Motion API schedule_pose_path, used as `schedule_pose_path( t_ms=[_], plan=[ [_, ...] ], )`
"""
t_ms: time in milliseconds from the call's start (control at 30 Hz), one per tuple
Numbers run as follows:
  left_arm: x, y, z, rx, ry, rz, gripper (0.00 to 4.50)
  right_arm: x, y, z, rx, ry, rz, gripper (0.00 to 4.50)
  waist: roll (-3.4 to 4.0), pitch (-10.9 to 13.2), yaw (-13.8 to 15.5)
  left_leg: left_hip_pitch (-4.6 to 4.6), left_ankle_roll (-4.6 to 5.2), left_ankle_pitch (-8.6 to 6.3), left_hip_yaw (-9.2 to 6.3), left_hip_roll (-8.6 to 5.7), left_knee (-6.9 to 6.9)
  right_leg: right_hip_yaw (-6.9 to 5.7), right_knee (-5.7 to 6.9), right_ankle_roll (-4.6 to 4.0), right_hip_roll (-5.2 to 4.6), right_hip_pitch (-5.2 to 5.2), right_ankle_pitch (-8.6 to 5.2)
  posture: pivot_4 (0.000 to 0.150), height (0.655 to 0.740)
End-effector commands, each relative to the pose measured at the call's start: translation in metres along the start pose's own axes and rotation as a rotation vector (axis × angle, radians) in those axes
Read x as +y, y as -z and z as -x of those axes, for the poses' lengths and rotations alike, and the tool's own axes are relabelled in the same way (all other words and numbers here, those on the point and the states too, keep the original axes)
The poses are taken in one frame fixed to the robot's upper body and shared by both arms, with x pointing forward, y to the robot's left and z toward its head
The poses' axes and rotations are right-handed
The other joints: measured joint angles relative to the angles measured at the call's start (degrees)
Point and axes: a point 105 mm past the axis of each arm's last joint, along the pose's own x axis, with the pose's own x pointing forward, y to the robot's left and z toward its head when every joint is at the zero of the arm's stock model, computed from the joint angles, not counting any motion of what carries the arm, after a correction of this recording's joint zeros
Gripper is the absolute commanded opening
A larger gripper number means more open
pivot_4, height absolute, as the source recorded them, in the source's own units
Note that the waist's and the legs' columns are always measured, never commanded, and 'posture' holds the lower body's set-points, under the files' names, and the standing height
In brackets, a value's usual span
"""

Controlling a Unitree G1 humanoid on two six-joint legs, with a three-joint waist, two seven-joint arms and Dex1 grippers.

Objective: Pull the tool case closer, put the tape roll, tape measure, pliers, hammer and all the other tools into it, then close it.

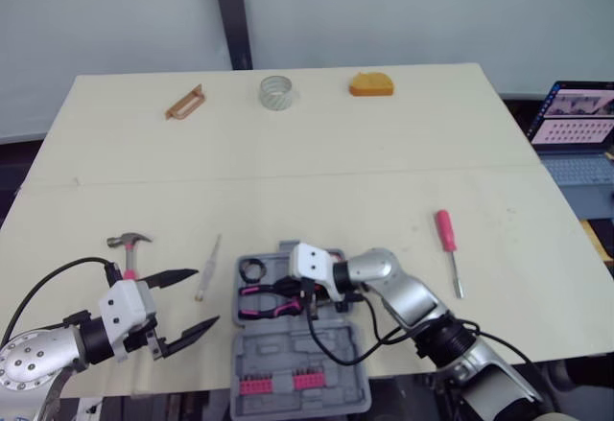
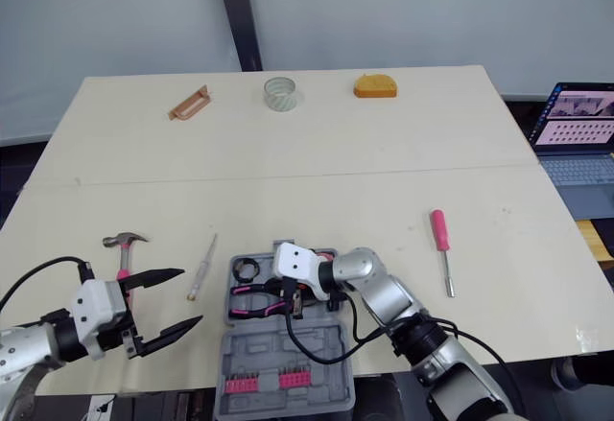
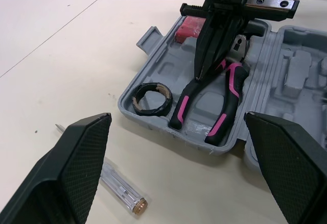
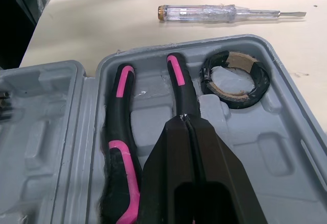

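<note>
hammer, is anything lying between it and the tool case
Yes. The clear screwdriver lies on the table between the hammer and the tool case, and the open left gripper is in that gap too. The right gripper, shut, is over the pliers inside the case.

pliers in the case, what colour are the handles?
Black with pink grips; the pliers show best in the left wrist view.
</note>
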Motion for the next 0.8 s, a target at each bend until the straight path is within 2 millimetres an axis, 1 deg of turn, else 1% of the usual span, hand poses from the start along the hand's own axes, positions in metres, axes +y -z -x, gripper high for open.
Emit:
schedule_pose_path(
  t_ms=[33, 100, 267, 400, 500, 667, 733, 800],
  plan=[
    [0.001, -0.001, 0.000, 0.000, -0.004, -0.009, 4.50, 0.004, 0.006, -0.004, 0.029, -0.007, 0.010, 0.05, 0.00, 0.00, -0.01, 0.00, 0.00, 0.00, 0.00, 0.00, 0.00, 0.00, 0.00, 0.00, 0.00, 0.00, 0.00, 0.150, 0.7400],
    [0.001, -0.001, 0.000, 0.000, -0.004, -0.009, 4.50, 0.005, 0.010, -0.004, 0.047, -0.007, 0.007, 0.05, 0.00, 0.00, -0.01, 0.01, 0.00, 0.00, 0.00, 0.00, 0.00, 0.00, 0.01, 0.00, 0.00, 0.00, 0.00, 0.150, 0.7400],
    [0.000, -0.001, -0.001, 0.002, 0.000, -0.012, 4.50, 0.006, 0.030, -0.006, 0.158, -0.007, 0.003, 0.05, 0.00, -0.03, -0.03, 0.04, 0.00, 0.00, 0.00, 0.00, -0.02, 0.01, 0.02, 0.00, 0.00, 0.00, 0.00, 0.150, 0.7400],
    [0.000, -0.001, -0.002, 0.000, 0.002, -0.013, 4.50, 0.013, 0.047, -0.005, 0.243, -0.035, -0.017, 0.05, -0.01, -0.08, -0.05, 0.10, 0.00, 0.00, 0.00, 0.01, -0.04, 0.01, 0.04, 0.00, 0.00, 0.04, 0.00, 0.150, 0.7400],
    [0.000, -0.001, -0.002, -0.001, 0.004, -0.012, 4.50, 0.018, 0.057, -0.005, 0.293, -0.054, -0.043, 0.05, 0.00, -0.19, -0.03, 0.35, -0.02, -0.01, 0.05, 0.01, -0.14, 0.04, 0.04, -0.01, 0.00, 0.22, -0.01, 0.150, 0.7400],
    [-0.001, -0.001, -0.003, -0.001, 0.006, -0.011, 4.50, 0.023, 0.060, -0.008, 0.293, -0.065, -0.067, 0.05, 0.10, -0.64, -0.03, 0.67, -0.03, -0.02, 0.18, 0.02, -0.40, 0.08, 0.05, -0.03, -0.01, 0.32, -0.02, 0.150, 0.7400],
    [-0.001, -0.001, -0.003, -0.001, 0.006, -0.010, 4.50, 0.020, 0.055, -0.009, 0.263, -0.056, -0.062, 0.05, 0.12, -0.68, -0.04, 0.73, -0.03, -0.02, 0.25, 0.02, -0.45, 0.12, 0.04, -0.03, -0.01, 0.33, -0.02, 0.150, 0.7400],
    [0.000, -0.001, -0.004, -0.001, 0.007, -0.011, 4.50, 0.016, 0.044, -0.010, 0.196, -0.038, -0.082, 0.05, 0.11, -0.69, -0.04, 0.80, -0.03, -0.02, 0.30, 0.03, -0.50, 0.14, 0.04, -0.04, -0.01, 0.33, -0.02, 0.150, 0.7400]
  ],
)
